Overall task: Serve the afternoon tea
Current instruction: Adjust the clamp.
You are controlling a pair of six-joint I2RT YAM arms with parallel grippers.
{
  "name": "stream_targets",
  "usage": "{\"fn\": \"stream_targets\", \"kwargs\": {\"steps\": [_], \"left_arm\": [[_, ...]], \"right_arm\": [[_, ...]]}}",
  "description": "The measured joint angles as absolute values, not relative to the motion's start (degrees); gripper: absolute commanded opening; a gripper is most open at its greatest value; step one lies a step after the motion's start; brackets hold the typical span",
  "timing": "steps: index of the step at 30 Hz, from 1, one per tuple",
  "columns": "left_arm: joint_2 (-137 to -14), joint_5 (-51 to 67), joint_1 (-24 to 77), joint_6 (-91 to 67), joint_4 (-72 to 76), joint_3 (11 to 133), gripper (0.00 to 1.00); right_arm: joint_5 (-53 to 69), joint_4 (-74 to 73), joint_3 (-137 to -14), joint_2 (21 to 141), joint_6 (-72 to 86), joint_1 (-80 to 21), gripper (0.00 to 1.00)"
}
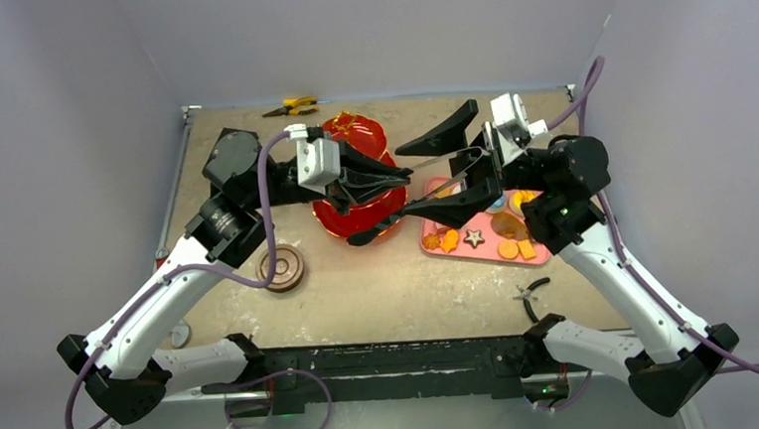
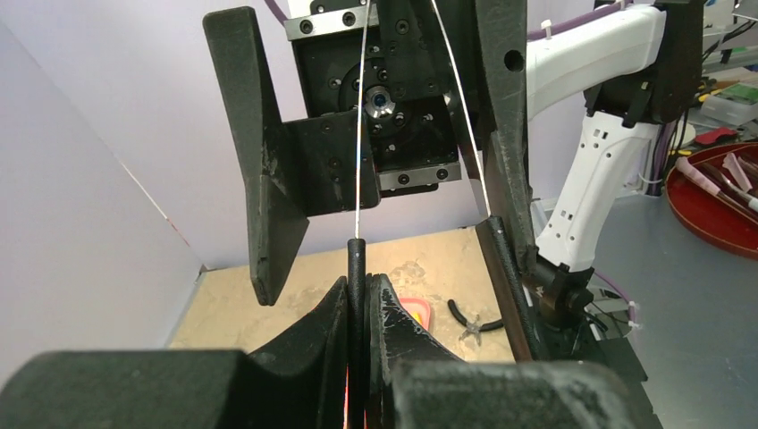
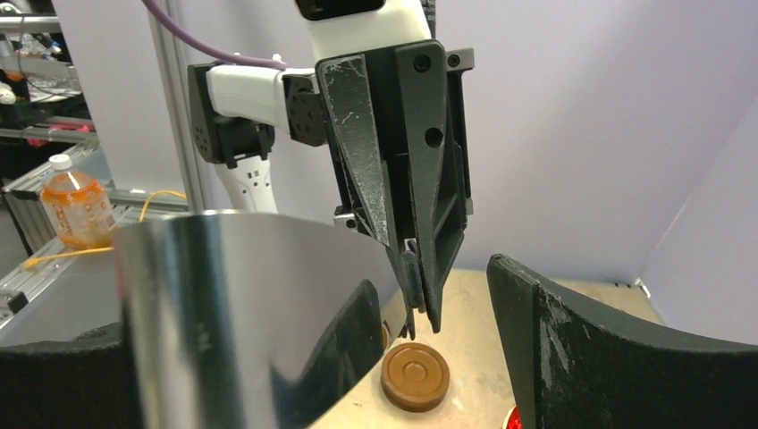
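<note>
The red three-tier stand (image 1: pixel 356 136) stands at the back middle of the table. My left gripper (image 1: pixel 401 177) hovers over it and is shut on one black tip of the tongs (image 2: pixel 357 268). The tongs' steel arms (image 1: pixel 448 175) run back into my right gripper (image 1: pixel 415 180). Its jaws stand wide apart around the tongs: one steel arm (image 3: pixel 223 313) lies against one finger, while the other finger (image 3: pixel 572 357) is free. Pastries and biscuits (image 1: pixel 476 236) lie on the pink tray. A brown saucer (image 1: pixel 282 267) sits at the left, also in the right wrist view as the saucer (image 3: pixel 415 377).
The pink tray (image 1: pixel 436 253) lies right of the stand, under my right wrist. Yellow pliers (image 1: pixel 294 106) lie at the back edge. Black pliers (image 1: pixel 532 295) lie near the front right. A small grey disc (image 1: pixel 181 334) sits at the front left edge.
</note>
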State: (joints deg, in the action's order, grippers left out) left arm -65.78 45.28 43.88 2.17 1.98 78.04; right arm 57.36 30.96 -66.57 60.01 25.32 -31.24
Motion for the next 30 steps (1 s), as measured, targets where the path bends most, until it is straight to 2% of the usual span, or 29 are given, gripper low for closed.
{"fn": "stream_targets", "kwargs": {"steps": [4,8,11,12,15,16,20,22,25,30], "left_arm": [[-65.8,45.1,43.8,2.7,1.8,78.3,0.0],[-65.8,44.7,43.6,2.7,1.3,78.4,0.0],[-65.8,44.3,43.5,2.8,0.9,78.4,0.21],[-65.9,44.4,43.5,2.8,0.8,78.4,0.24],[-65.9,44.2,43.7,2.9,0.2,78.5,0.26],[-65.9,44.3,43.7,2.9,-0.3,78.5,0.31],[-66.0,42.8,43.5,3.5,-1.7,79.1,0.63],[-66.0,42.1,43.4,4.2,-2.5,79.8,0.75],[-66.0,41.2,43.2,5.4,-4.2,80.9,0.81],[-66.0,39.5,42.5,8.2,-9.1,83.4,0.85]], "right_arm": [[56.5,26.2,-68.2,60.0,22.5,-31.5,0.78],[56.5,23.5,-68.8,59.6,20.5,-31.7,0.64],[56.4,22.2,-68.9,59.3,19.6,-31.8,0.51],[56.2,22.1,-68.9,59.2,19.3,-31.8,0.47],[54.9,21.7,-68.9,59.2,19.2,-31.7,0.3],[54.6,21.8,-68.9,59.2,19.3,-31.7,0.26],[54.8,21.3,-68.9,58.8,20.0,-31.8,0.22],[55.2,21.2,-68.8,58.5,20.4,-31.9,0.18],[55.4,20.5,-68.8,58.0,20.4,-32.2,0.15],[54.2,18.1,-68.8,57.3,18.7,-32.6,0.12]]}}
